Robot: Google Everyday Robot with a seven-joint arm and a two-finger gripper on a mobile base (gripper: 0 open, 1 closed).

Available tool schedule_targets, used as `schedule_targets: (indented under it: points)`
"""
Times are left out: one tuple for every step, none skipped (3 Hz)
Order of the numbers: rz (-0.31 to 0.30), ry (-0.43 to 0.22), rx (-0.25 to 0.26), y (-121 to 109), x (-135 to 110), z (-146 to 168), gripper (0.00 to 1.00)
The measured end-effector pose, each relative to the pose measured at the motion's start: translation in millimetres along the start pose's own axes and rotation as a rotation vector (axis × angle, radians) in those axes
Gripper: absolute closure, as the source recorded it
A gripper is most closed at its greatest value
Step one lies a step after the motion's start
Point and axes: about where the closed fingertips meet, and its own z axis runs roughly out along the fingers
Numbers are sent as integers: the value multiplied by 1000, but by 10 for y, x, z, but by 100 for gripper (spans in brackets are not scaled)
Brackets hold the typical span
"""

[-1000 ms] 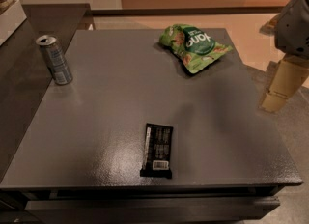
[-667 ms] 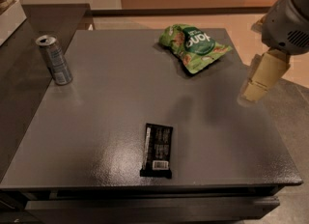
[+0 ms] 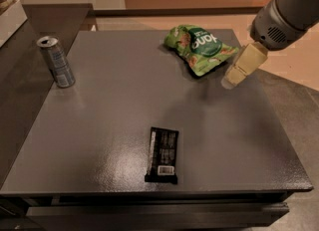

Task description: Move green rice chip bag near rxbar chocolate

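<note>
**Item 1: green rice chip bag point(image 3: 199, 50).** I am looking at a crinkly light-green pouch, the largest thing present. It is carrying a dark green round label with white lettering, and tan round chips are pictured around the label. It is lying flat on the far right part of the worktop point(image 3: 114, 105), close to the far edge. Its long axis is running roughly left to right across the worktop, with the right end dipping a little toward the near side. The lettering is not sitting upright from my viewpoint.

**Item 2: claw point(image 3: 234, 75).** A cream-coloured piece is hanging from a grey arm housing point(image 3: 286, 13) that is coming in from the upper right. The claw is slanting down and to the left, with its tip sitting just beside the bag's right corner. I cannot tell whether it is touching the bag, nor whether it is spread or pressed together. It is holding nothing that I can make out.

**Item 3: rxbar chocolate point(image 3: 163, 154).** This flat black-wrapped bar is lying near the front edge, well apart from the bag. Its long axis is running near to far, with the white barcode patch at the near end.

**Item 4: drink can point(image 3: 56, 61).** This silver can is standing upright on the far left side of the worktop.
</note>
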Motion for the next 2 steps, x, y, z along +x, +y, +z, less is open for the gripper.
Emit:
schedule_targets:
  points:
    - [60, -25, 6, -270, -87, 332, 0]
    - [107, -27, 35, -548, -217, 618, 0]
